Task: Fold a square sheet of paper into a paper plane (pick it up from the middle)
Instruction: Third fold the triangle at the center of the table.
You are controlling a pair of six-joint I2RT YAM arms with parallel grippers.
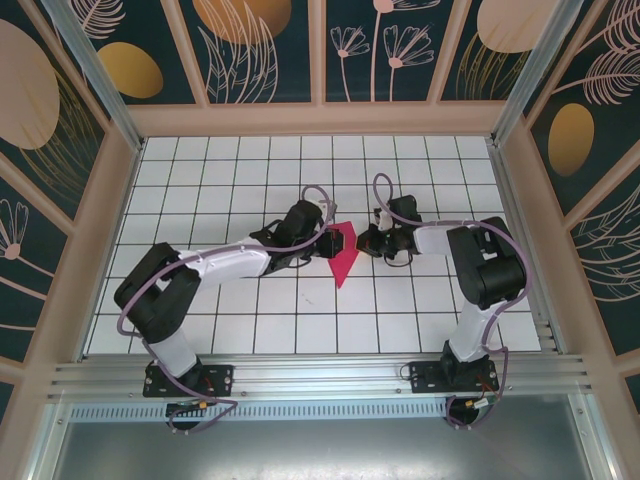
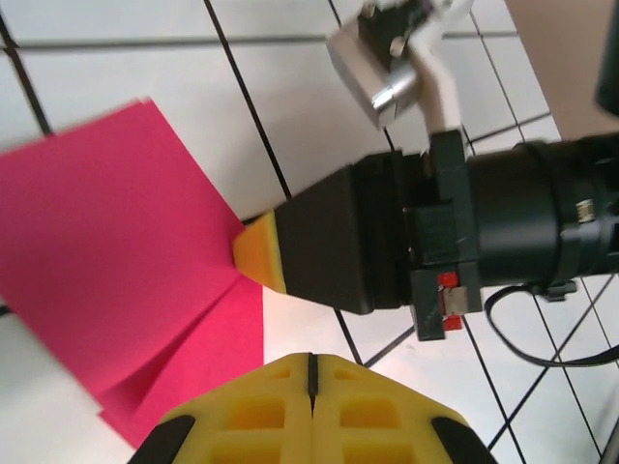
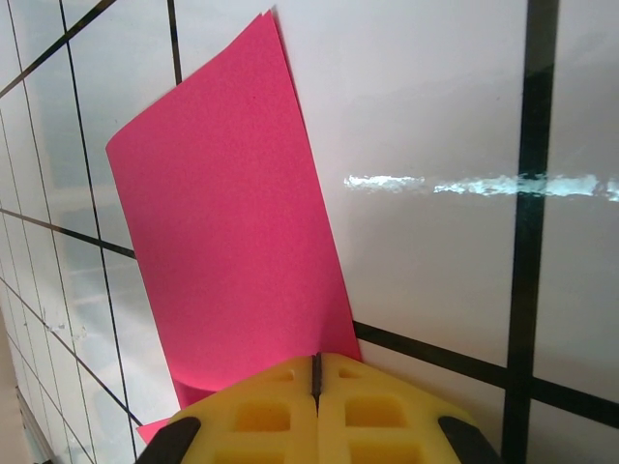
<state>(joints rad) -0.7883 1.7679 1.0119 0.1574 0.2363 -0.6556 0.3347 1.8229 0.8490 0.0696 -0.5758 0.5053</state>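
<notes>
While shut, grippers [image 1: 325, 243] [image 1: 363, 241] facing across paper [image 1: 343, 260]

Red paper [image 3: 227, 222] on the tiled table [image 3: 435, 116]
The right gripper [image 3: 315, 365], yellow tips pressed together, sits at its near corner.

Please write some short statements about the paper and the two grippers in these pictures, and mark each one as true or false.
1. The paper lies between the left gripper and the right gripper. True.
2. The paper is a flat, unfolded square. False: it is folded, with overlapping layers and a pointed end.
3. Both grippers are shut. True.
4. The paper lies in the far left corner of the table. False: it lies near the middle.
5. The right gripper is far from the paper. False: its tip is right at the paper's edge.
</notes>
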